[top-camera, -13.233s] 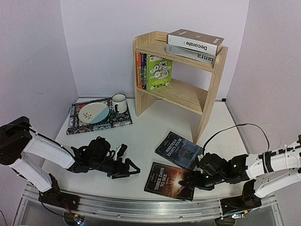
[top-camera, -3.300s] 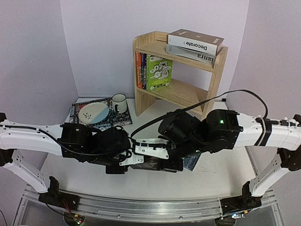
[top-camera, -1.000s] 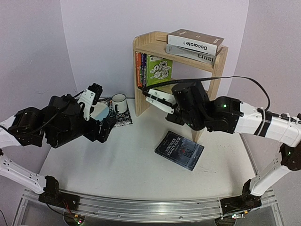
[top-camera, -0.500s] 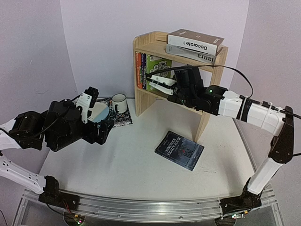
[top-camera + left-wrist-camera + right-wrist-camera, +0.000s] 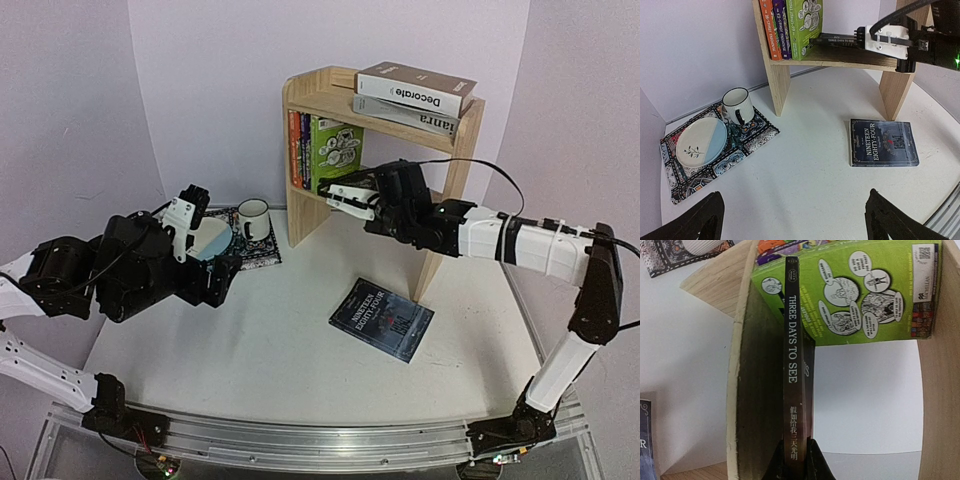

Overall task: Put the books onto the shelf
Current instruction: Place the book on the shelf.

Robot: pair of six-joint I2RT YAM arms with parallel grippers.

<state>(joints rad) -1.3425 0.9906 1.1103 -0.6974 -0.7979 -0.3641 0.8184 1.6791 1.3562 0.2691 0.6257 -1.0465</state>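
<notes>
Right claw (image 5: pixel 347 194) gripping one book (image 5: pixel 791 340) of seven, seemingly on shelf (image 5: pixel 740 390); left claw (image 5: pixel 795 220) wide

Light pine shelf (image 5: pixel 440 205), green cartoon paperback (image 5: pixel 337 152), dark blue book (image 5: pixel 382 319), patterned dark-bordered placemat (image 5: pixel 165 258)

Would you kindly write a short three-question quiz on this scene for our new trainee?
1. True or false: the right gripper is shut on "Three Days to See" at the lower tier of the shelf.
2. Fill in: the left gripper is ____.
3. "Nineteen Eighty-Four" lies: A on the shelf; B on the table; C in the left gripper.
Key: 1 true; 2 open; 3 B.
</notes>
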